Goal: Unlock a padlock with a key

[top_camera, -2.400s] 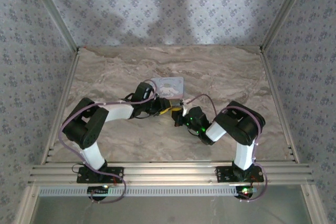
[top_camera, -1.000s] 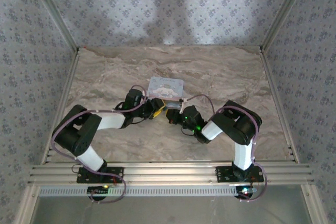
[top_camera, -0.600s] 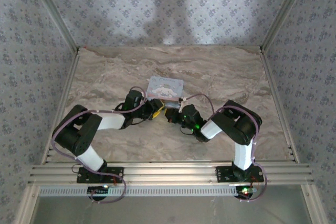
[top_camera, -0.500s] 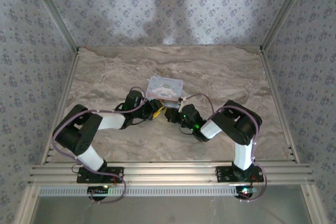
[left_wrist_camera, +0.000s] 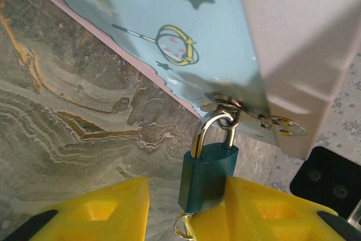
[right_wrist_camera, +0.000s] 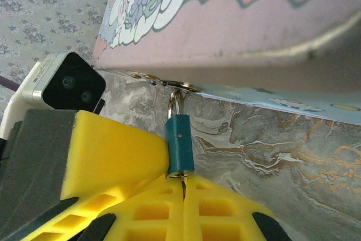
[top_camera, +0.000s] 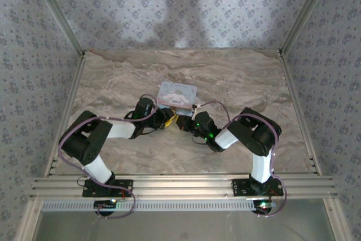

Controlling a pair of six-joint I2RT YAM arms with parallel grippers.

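Vs 2.4 s ago the L gripper [top_camera: 168, 118] has come off the tin's [top_camera: 178, 94] left corner and down to its near edge, and the R gripper [top_camera: 184, 123] has closed in on it; over the last half sec almost nothing has shifted. Top view: marble-look table [top_camera: 237, 77] in grey-brown, boxed in by floral-papered walls [top_camera: 169, 4], with alu rails [top_camera: 180, 184] along the near edge where both arms are bolted. The pale blue tin lies flat mid-table, lid shut, contents hidden; the 2 grippers meet nose to nose just beside its near side. L wrist view: the dark teal padlock [left_wrist_camera: 207, 176] hangs from the tin, its metal shackle [left_wrist_camera: 211, 125] threaded through a small hasp [left_wrist_camera: 248, 114] at the tin's edge. The yellow fingers [left_wrist_camera: 90, 210] are spread apart w/ the padlock body between them: the one on the view's right touches it, the other shows a gap of bare marble. A metal ring [left_wrist_camera: 181, 231] peeks out under the body. R wrist view: the R gripper's yellow fingers are pressed together, pinching a thin key [right_wrist_camera: 183, 183] at the seam, its tip at the padlock's underside. One L finger wedges against the padlock's side.
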